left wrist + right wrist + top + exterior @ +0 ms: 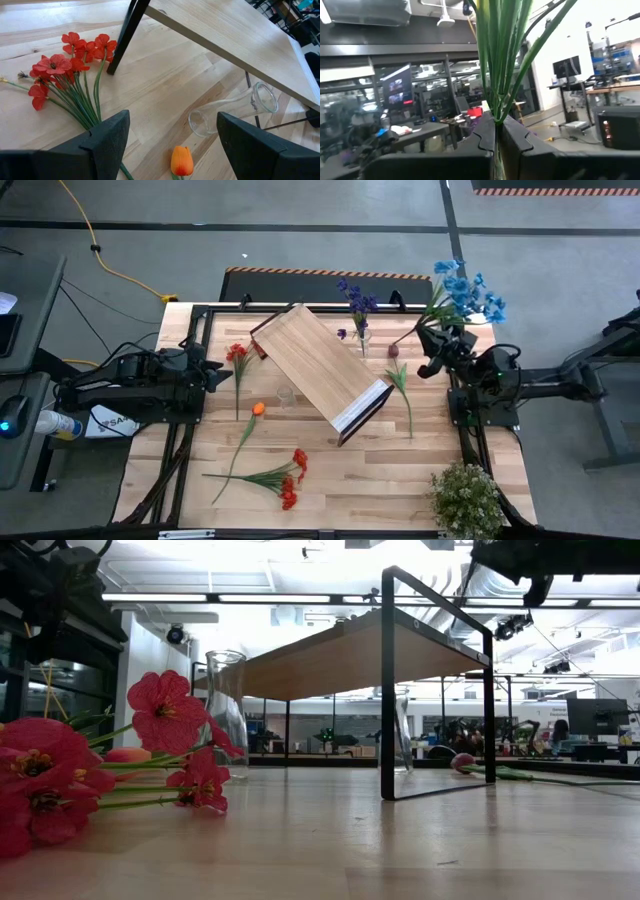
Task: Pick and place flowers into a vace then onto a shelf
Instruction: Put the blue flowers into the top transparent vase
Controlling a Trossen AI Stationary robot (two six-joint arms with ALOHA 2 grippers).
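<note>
My right gripper (437, 345) is raised over the table's far right part and is shut on the blue flowers (465, 290). My left gripper (222, 370) hovers open at the left, above the table. Its fingers frame an orange tulip (181, 160) and an upright clear glass vase (235, 107). Red flowers (65, 62) lie flat beside them. The light-wood shelf (320, 368) stands diagonally on its dark legs in the middle. Purple flowers (357, 302) stand in a second vase behind it. A dark maroon bud on a long stem (400, 380) lies to the shelf's right. My right gripper pinches the bunched green stems (496, 107) of the blue flowers between its two fingers. The stems cross the fingers and rise past them (500, 45), lifted clear of the table. The blooms (465, 290) spread beyond the gripper toward the far edge. The lower stem ends are hidden by the fingers.
Another red bunch (285, 478) lies near the table's near edge. It fills the left of the low view (60, 775). A bushy pale-green potted plant (465, 500) sits at the near right corner. Bare wood (370, 470) shows between the shelf and the near edge.
</note>
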